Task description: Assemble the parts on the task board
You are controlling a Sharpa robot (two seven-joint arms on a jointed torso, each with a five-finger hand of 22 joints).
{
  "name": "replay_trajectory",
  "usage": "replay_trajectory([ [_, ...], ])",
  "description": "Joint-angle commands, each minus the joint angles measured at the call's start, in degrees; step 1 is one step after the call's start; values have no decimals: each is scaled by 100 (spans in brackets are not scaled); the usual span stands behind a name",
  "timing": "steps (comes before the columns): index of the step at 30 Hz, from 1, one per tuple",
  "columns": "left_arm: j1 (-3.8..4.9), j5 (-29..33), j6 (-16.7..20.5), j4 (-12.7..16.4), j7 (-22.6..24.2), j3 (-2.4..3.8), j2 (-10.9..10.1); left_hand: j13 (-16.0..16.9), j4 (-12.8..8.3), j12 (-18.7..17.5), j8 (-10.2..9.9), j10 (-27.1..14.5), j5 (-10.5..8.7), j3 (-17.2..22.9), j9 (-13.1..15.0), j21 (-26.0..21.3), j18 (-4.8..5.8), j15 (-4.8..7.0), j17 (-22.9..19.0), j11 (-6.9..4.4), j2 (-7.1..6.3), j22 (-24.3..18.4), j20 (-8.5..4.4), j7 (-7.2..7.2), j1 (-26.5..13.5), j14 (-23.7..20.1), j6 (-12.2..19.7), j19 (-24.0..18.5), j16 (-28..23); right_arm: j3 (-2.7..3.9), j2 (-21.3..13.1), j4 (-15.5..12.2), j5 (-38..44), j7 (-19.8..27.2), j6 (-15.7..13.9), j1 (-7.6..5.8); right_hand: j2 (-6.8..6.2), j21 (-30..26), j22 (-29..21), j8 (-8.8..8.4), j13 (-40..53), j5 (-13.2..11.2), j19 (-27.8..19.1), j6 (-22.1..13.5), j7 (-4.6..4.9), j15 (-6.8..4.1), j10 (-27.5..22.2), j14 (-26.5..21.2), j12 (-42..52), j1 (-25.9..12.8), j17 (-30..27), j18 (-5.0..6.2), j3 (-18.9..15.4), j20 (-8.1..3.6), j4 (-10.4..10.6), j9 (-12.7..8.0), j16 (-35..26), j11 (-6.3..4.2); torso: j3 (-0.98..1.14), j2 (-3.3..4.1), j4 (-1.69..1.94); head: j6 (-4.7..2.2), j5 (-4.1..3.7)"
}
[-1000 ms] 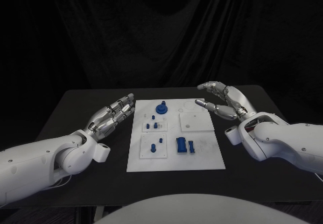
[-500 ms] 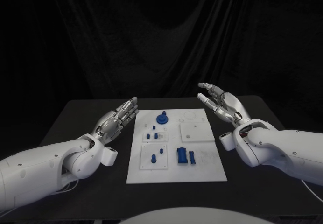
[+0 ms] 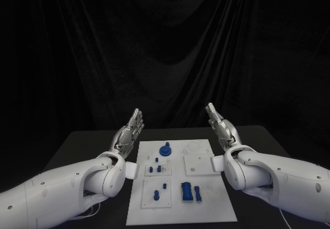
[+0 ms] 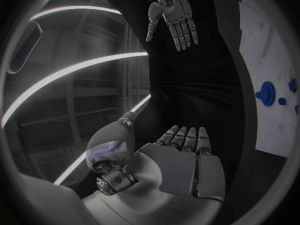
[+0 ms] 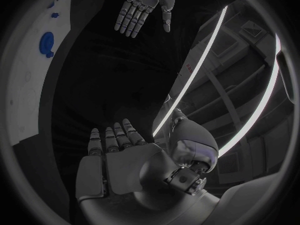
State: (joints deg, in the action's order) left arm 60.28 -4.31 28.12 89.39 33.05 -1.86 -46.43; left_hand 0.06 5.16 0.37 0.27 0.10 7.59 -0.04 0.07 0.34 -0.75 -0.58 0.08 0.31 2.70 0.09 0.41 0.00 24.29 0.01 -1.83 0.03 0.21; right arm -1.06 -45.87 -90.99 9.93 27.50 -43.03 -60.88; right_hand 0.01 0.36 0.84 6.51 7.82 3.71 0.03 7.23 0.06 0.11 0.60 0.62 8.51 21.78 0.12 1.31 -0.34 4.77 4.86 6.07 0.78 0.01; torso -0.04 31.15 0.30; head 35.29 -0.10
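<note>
Currently our left hand (image 3: 130, 128) and right hand (image 3: 220, 126) hover empty, fingers straight and together, at ten and two o'clock above the board (image 3: 206, 214); reaching down blindly could scatter the blue parts (image 3: 188, 192).

**Camera Placement**

The head camera looks down and forward over the task board (image 3: 182, 183) on the black surface (image 3: 89, 138), both arms entering from the lower corners. Each wrist camera sits close behind its own palm, facing along the fingers. The left wrist view contains the left hand (image 4: 178, 167) and, farther off, the right hand (image 4: 172, 15). All three views share the board's edge.
</note>
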Motion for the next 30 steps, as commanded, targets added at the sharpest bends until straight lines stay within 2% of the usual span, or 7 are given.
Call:
replay_trajectory([
  [1, -10, 352, 1235, 37, -251, 87, 87, -6, -516, -37, -27, -10, -250, 4, -7, -34, 75, 58, -8, -31, -270, -9, -41, 0, -799, -1, 183, -3, -21, 71, 80, 75, -900, 216, -106, 53, -1, -36, -84, -214, -258, -371, -3, -243, -6, -11, -60, -62, -280, -716, -12, -131, 34, -477, -486, -198, -78, -1, 4, 3, -29, -90, 10],
  [2, -11, 371, 1320, 41, -268, 110, 107, -6, -516, -37, -27, -10, -270, 4, -7, -34, 75, 58, -8, -31, -270, -9, -41, 0, -862, -1, 183, -3, -21, 86, 96, 88, -941, 222, -107, 61, -1, -36, -84, -233, -278, -371, -3, -268, -6, -11, -60, -62, -305, -777, -12, -131, 34, -477, -486, -607, -78, -1, 4, 3, -30, -92, 10],
  [3, -11, 387, 1395, 45, -284, 131, 125, -6, -516, -37, -27, -10, -288, 4, -7, -34, 75, 58, -8, -31, -270, -9, -41, 0, -927, -1, 183, -3, -21, 98, 108, 96, -970, 226, -108, 67, -1, -36, -84, -250, -300, -371, -3, -274, -6, -11, -60, -62, -327, -834, -12, -131, 34, -477, -486, -607, -78, -1, 4, 3, -30, -92, 10],
  [4, -11, 400, 1458, 49, -297, 148, 140, -6, -516, -37, -27, -10, -308, 4, -7, -34, 75, 58, -8, -31, -270, -9, -41, 0, -990, -1, 183, -3, -21, 104, 115, 102, -987, 229, -109, 71, -1, -36, -84, -651, -319, -371, -3, -288, -6, -11, -60, -62, -345, -886, -12, -131, 34, -477, -486, -607, -78, -1, 4, 3, -30, -92, 10],
  [7, -12, 426, 1578, 55, -321, 180, 168, -6, -516, -37, -27, -10, -355, 4, -7, -34, 75, 58, -8, -31, -270, -9, -41, 0, -1137, -1, 183, -3, -21, 106, 117, 103, -993, 230, -109, 72, -1, -36, -84, -651, -368, -371, -3, -723, -6, -11, -60, -62, -401, -1022, -12, -131, 34, -477, -486, -607, -78, -1, 4, 3, -30, -92, 10],
  [8, -12, 429, 1594, 56, -325, 185, 172, -6, -516, -37, -27, -10, -759, 4, -7, -34, 75, 58, -8, -31, -270, -9, -41, 0, -1190, -1, 183, -3, -21, 106, 117, 103, -993, 230, -109, 72, -1, -36, -84, -651, -782, -371, -3, -723, -6, -11, -60, -62, -418, -1068, -12, -131, 34, -477, -486, -607, -78, -1, 4, 3, -30, -92, 10],
  [30, -12, 431, 1600, 56, -326, 186, 174, -6, -516, -37, -27, -10, -759, 4, -7, -34, 75, 58, -8, -31, -270, -9, -41, 0, -2429, -1, 183, -3, -21, 106, 117, 103, -993, 230, -109, 72, -1, -36, -84, -651, -782, -371, -3, -723, -6, -11, -60, -62, -851, -2178, -12, -131, 34, -477, -486, -607, -78, -1, 4, 3, -30, -92, 10],
])
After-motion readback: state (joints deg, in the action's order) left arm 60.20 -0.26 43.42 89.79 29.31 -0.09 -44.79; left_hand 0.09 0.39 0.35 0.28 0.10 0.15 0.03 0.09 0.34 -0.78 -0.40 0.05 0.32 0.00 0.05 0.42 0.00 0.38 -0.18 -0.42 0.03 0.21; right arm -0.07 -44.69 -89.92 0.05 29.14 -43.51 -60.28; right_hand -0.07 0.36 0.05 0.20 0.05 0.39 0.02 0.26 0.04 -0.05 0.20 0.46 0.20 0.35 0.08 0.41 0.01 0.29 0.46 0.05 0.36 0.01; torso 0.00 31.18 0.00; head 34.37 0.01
